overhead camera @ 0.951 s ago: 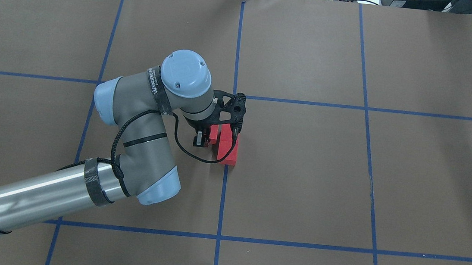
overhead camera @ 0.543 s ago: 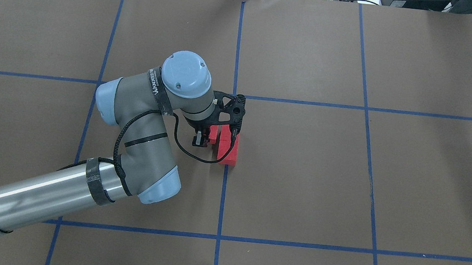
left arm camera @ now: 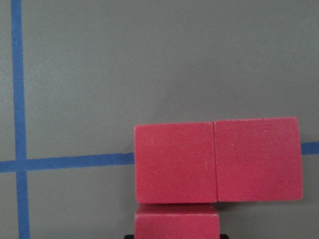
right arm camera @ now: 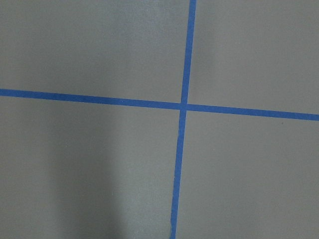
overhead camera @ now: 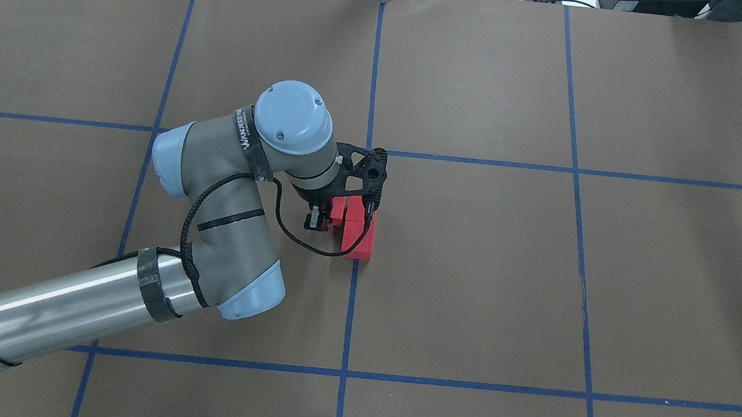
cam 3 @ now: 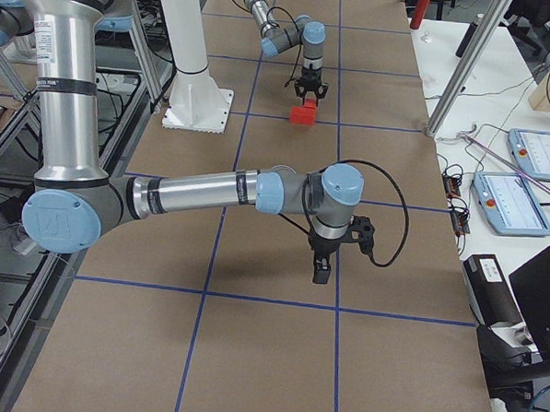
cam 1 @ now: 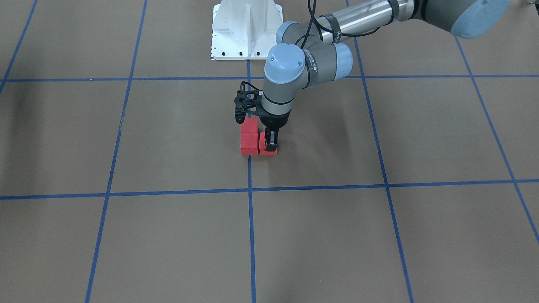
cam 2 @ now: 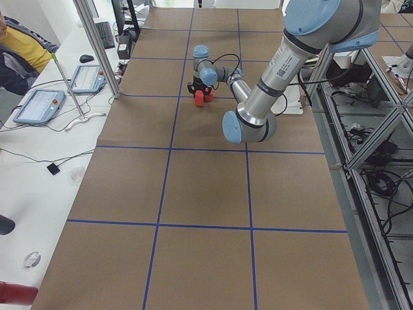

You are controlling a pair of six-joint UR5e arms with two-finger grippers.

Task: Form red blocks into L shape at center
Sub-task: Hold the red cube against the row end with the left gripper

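Note:
Three red blocks lie at the center (overhead camera: 402,239), over the blue tape line. Two red blocks (cam 1: 249,135) stand in a touching row (overhead camera: 360,238). A third red block (cam 1: 262,150) sits against the end one, making an L. My left gripper (cam 1: 270,145) stands upright over that third block (overhead camera: 338,211), shut on it. In the left wrist view the row (left arm camera: 217,160) fills the middle and the held block (left arm camera: 177,221) touches it at the bottom edge. My right gripper (cam 3: 320,275) hangs over a tape crossing far from the blocks. I cannot tell whether it is open or shut.
The white robot base (cam 1: 246,29) stands at the table's robot side. A white side table with tablets (cam 2: 39,106), a metal post (cam 2: 97,45) and a seated person (cam 2: 19,45) lie along the far edge.
The left arm has edged slightly to the right with the third block held. The other two blocks have not moved.

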